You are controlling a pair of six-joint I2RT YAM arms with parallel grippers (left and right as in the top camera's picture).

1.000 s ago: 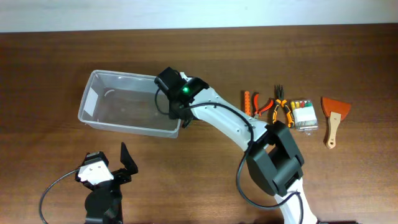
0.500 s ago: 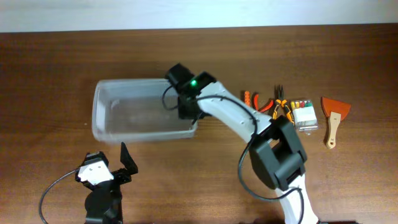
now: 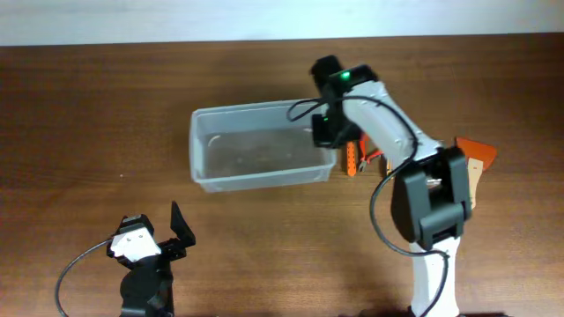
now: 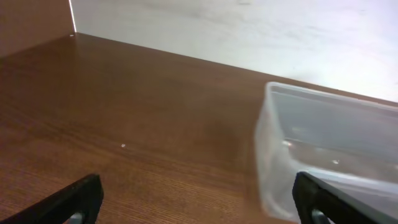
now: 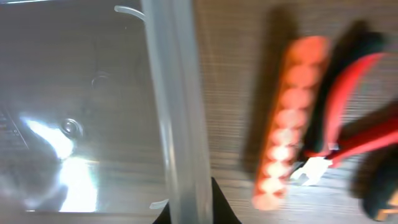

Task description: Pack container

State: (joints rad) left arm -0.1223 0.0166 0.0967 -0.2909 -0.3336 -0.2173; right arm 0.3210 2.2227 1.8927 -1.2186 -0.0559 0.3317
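Currently my right gripper (image 3: 325,132) is clamped over one short wall of the container (image 3: 251,151). Judged light, thin, flexible, slick; its stiffer rim is the best hold.

I see a dark brown wood-grain table (image 3: 79,114) meeting a plain white wall (image 4: 249,31) along its far edge, under even light.
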